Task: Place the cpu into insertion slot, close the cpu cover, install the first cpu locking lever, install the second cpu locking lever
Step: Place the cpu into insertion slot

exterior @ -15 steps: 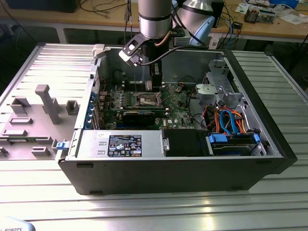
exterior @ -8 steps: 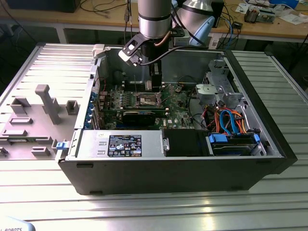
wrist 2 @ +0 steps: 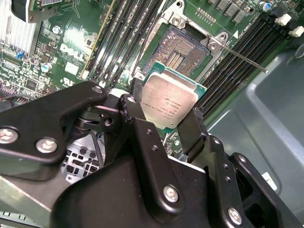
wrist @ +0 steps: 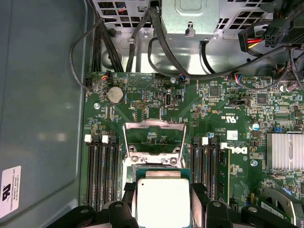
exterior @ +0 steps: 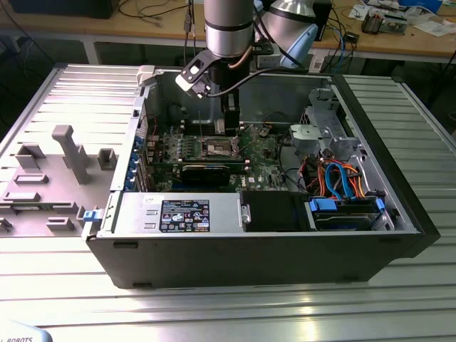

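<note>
At the exterior view's left, a grey fixture plate [exterior: 50, 178] with upright blocks lies on the slatted metal table [exterior: 214, 313], just beside the open computer case [exterior: 285, 253]. The case lies on its side, and the green motherboard [exterior: 263, 160] is flat on its floor.

Toward the middle, the arm [exterior: 228, 28] comes down from the far side into the case. Its pincer [exterior: 222, 125] hangs just above the socket [exterior: 219, 148]. In both wrist views the pincer [wrist 2: 166, 107] [wrist: 163, 199] is clamped on the cpu [wrist 2: 168, 99] [wrist: 163, 202], with one black finger on each of two opposite edges and the silvery top facing up. The cpu is held in the air and is not seated. In the second wrist view the socket [wrist 2: 180, 47] shows its bare contact field, and the chip overlaps only one edge of it.

In the first wrist view the cpu cover [wrist: 154, 124] stands swung up and open on the far side of the chip. A thin locking lever [wrist 2: 244, 59] angles out from the socket, unlatched.

At the exterior view's right, blue and orange cables [exterior: 342, 178] run down to the drive bay.
</note>
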